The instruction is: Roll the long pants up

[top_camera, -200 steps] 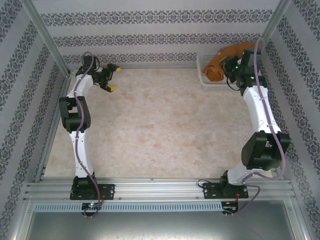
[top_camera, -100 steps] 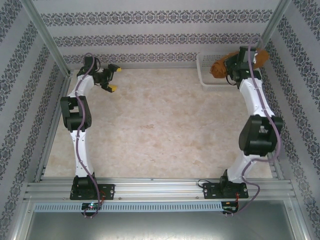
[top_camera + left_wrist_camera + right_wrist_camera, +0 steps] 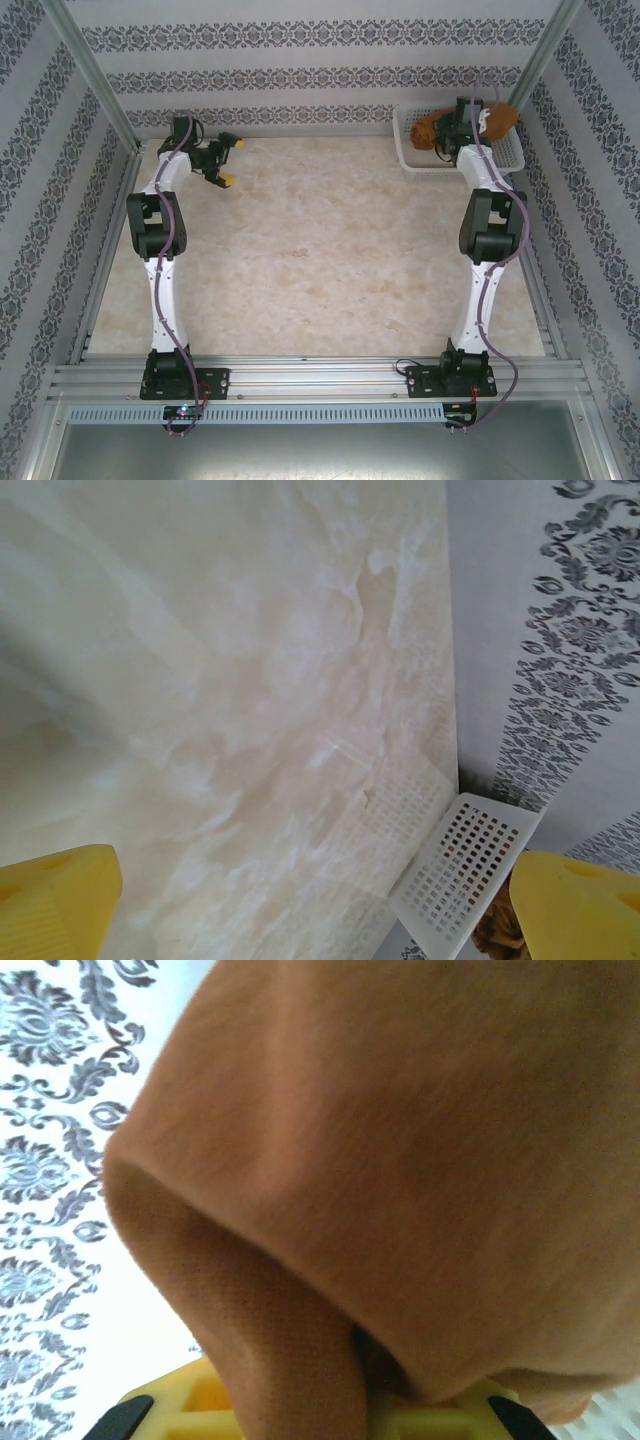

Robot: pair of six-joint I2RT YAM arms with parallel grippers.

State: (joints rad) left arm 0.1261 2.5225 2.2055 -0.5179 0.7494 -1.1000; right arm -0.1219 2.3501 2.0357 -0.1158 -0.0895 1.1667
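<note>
The long pants (image 3: 432, 130) are a bunched rust-brown heap in the white basket (image 3: 410, 160) at the far right corner of the table. My right gripper (image 3: 462, 122) is over the basket, shut on a fold of the pants. In the right wrist view the brown cloth (image 3: 400, 1140) covers most of the frame and is pinched between the yellow fingers of the right gripper (image 3: 370, 1410). My left gripper (image 3: 233, 161) hangs open at the far left of the table with nothing between its yellow fingers (image 3: 55, 900). A bit of the pants (image 3: 495, 935) shows behind the basket (image 3: 460, 870).
The pale marbled tabletop (image 3: 320, 250) stretches between the two arms. Patterned walls (image 3: 300, 80) close off the back and both sides. Metal frame posts (image 3: 90, 80) stand at the far corners.
My right arm has straightened and moved down and to the left, lowering the pants into the basket. The left arm has barely shifted.
</note>
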